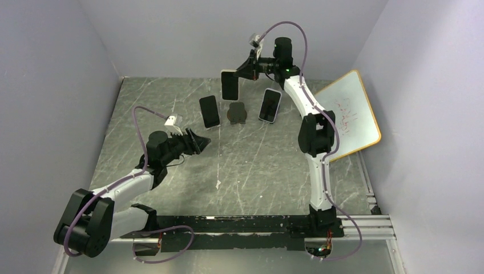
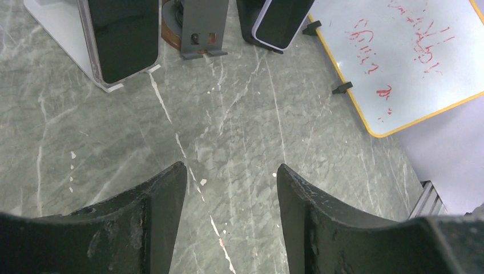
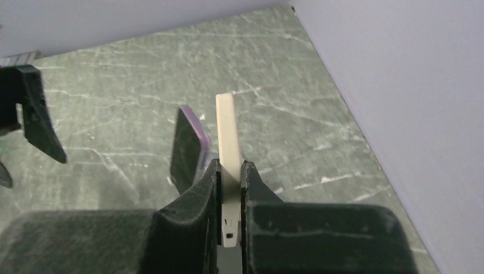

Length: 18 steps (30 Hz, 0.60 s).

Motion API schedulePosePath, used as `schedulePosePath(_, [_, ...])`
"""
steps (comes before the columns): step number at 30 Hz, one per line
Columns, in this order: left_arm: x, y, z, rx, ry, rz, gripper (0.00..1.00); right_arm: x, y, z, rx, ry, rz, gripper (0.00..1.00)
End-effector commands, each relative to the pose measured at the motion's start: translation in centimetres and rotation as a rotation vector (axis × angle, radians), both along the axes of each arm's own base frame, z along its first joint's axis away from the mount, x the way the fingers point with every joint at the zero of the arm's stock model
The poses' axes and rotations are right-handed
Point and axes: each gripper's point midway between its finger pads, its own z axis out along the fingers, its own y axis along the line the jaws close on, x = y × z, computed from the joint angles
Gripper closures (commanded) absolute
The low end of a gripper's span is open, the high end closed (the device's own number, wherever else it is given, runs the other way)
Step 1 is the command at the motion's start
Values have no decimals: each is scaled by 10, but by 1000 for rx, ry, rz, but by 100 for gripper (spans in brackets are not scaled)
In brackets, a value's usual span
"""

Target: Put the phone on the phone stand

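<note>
My right gripper is shut on the top edge of a white-cased phone and holds it upright in the air, above and just behind the empty dark phone stand. In the right wrist view the phone shows edge-on, clamped between the fingers of that gripper. My left gripper is open and empty, low over the table in front of the stands. In the left wrist view, that gripper has only bare table between its fingers, and the empty stand sits far ahead.
A black-screened phone leans on a stand left of the empty one, and a purple-edged phone leans on a stand to its right. A yellow-framed whiteboard leans at the right wall. Grey walls close the table.
</note>
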Motion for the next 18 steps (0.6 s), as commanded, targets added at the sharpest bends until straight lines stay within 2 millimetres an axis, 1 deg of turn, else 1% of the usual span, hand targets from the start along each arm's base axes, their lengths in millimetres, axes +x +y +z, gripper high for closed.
schedulePosePath(1, [3,1,2,3,-28,-2,37,5,-27,-34,-57,108,64,100])
schedulePosePath(4, [4,0,0,8,-18,-6,37,6,-35,-41,-45,124,71,100])
schedulePosePath(7, [6,-1,-5,6,-8,-9,37,8,-39,-47,-40,130,68,100])
schedulePosePath(11, [7,-5,-8,-2,0,-28,38,10,-39,-57,-35,156,78,100])
schedulePosePath(18, [9,-3,-14,1,16,-26,38,12,-38,-70,-32,172,81,100])
